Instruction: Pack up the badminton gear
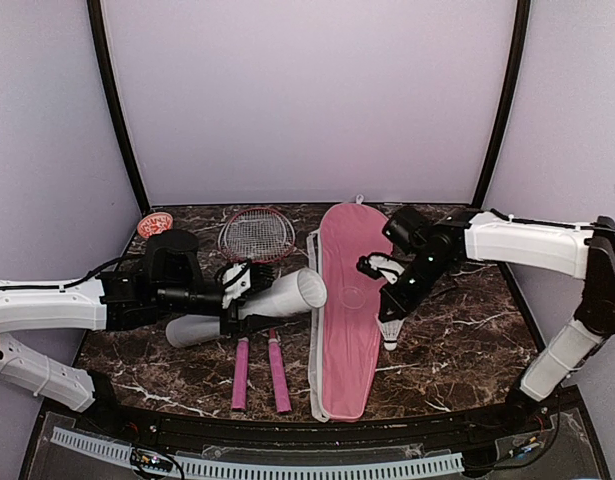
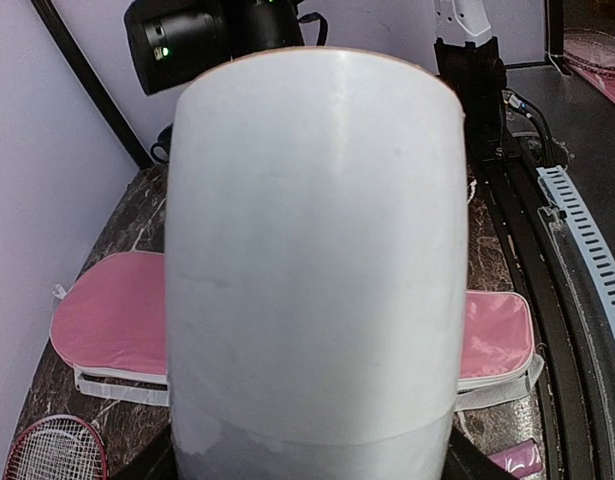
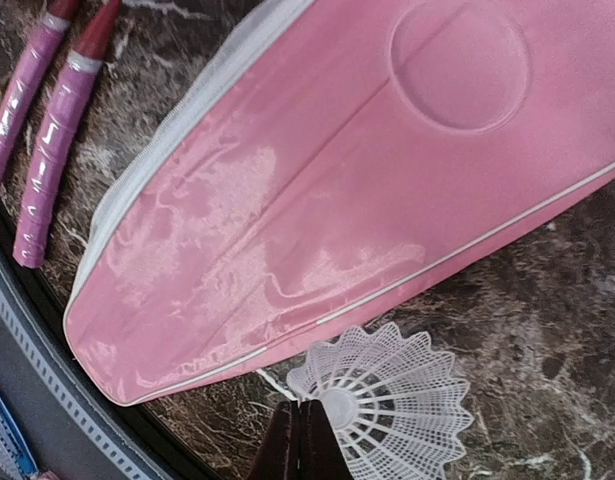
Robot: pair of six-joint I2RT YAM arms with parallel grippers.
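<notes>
— White cardboard tube [image 1: 257,305]: our left gripper [image 1: 232,298] is clamped around it, raised just left of the pink cover [image 1: 349,300], open mouth facing the cover.
— And our right gripper [image 3: 300,440]?
— Fingers pressed together, seemingly pinching the shuttlecock [image 3: 397,410] at the cover's right edge. We'd carry it across the cover, along the tube's axis.

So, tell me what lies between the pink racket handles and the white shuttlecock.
The glossy pink racket-shaped cover, plain in the right wrist view.

1 small red-patterned round cap [image 1: 155,224] lies well left of and beyond the left fingers [image 1: 234,282]. It rests on the dark marble table [image 1: 457,350].
</notes>
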